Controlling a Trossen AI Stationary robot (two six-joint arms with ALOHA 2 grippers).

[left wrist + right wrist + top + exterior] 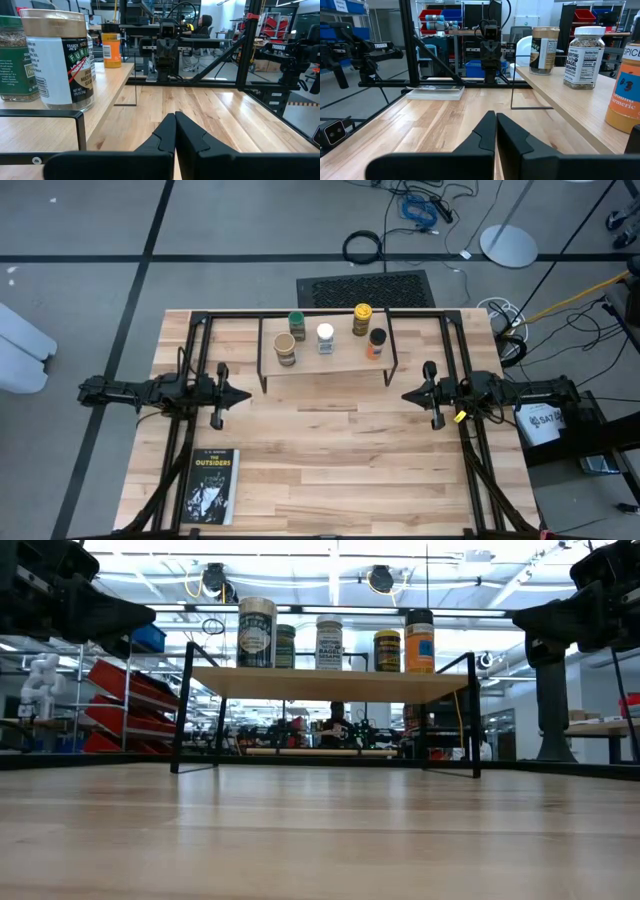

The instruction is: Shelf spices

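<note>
The shelf (325,365), a light plank on thin black wire legs, stands on the table toward its far edge. Several spice jars stand upright on the plank by their bases: green-lidded (297,323), tan-lidded (285,348), white-lidded (325,337), yellow-lidded (362,318) and an orange one with a black lid (376,342). The low view shows them in a row on the plank (330,685). My left gripper (245,394) is shut, level, left of the shelf's near side. My right gripper (407,394) is shut, level, right of it. Both hold nothing.
A dark book (212,485) lies flat near the table's near left corner. Black rails (470,450) run along the table's left and right sides and its far edge. Bare wood (340,460) spreads between the arms and in front of the shelf.
</note>
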